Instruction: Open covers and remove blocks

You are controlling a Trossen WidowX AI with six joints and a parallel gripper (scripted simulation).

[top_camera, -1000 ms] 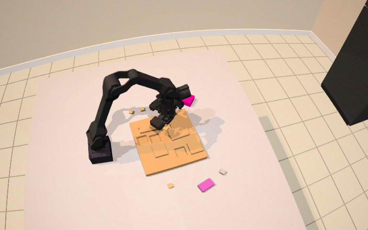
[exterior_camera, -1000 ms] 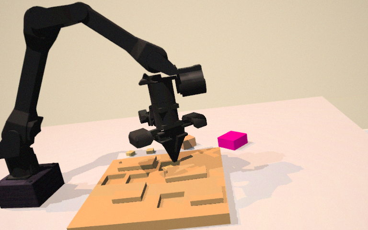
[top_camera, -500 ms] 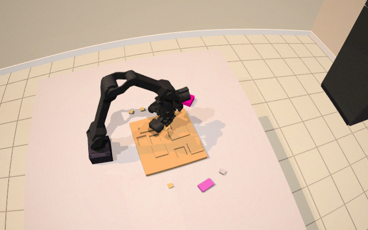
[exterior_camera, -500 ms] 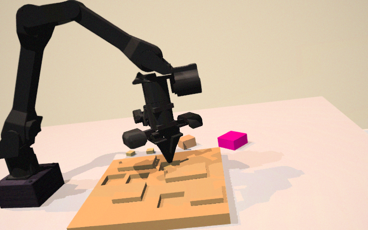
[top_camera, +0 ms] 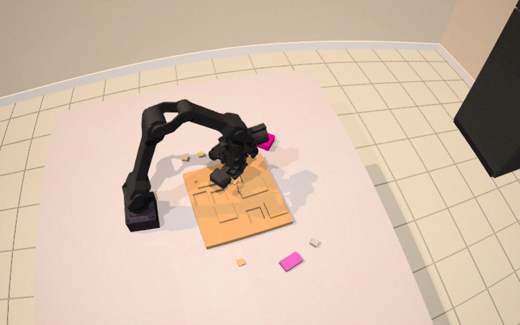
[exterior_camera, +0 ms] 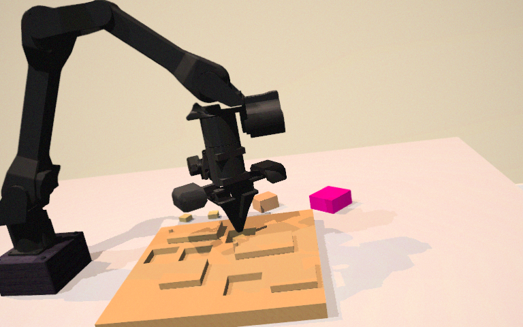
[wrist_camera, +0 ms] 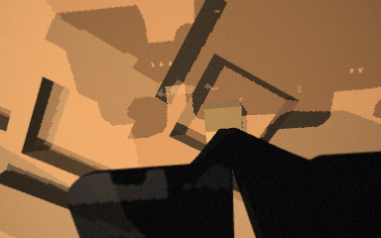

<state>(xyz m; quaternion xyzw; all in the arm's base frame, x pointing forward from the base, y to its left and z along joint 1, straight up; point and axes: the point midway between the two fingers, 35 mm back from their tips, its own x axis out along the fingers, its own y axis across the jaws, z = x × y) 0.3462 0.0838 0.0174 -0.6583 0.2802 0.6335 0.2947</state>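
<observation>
The orange puzzle board [top_camera: 218,236] [exterior_camera: 193,304] [wrist_camera: 30,45] has several recessed wells; its covers are hard to tell from the board by colour. My gripper [exterior_camera: 240,230] [wrist_camera: 227,137] is shut and empty, pointing down low over the board's back half. A small yellow block [top_camera: 235,181] [wrist_camera: 223,118] shows in a squarish well right by the fingertips. On the table behind the board are two small yellow blocks [top_camera: 185,158] [top_camera: 200,154] [exterior_camera: 185,217] [exterior_camera: 213,214], an orange block [exterior_camera: 267,201] and a magenta block [top_camera: 268,142] [exterior_camera: 327,200].
In front of the board lie a small yellow block [top_camera: 240,262], a flat pink block [top_camera: 291,261] and a small pale block [top_camera: 314,242]. My arm's dark base [top_camera: 141,222] [exterior_camera: 26,270] stands left of the board. The arm's shadow falls across the board.
</observation>
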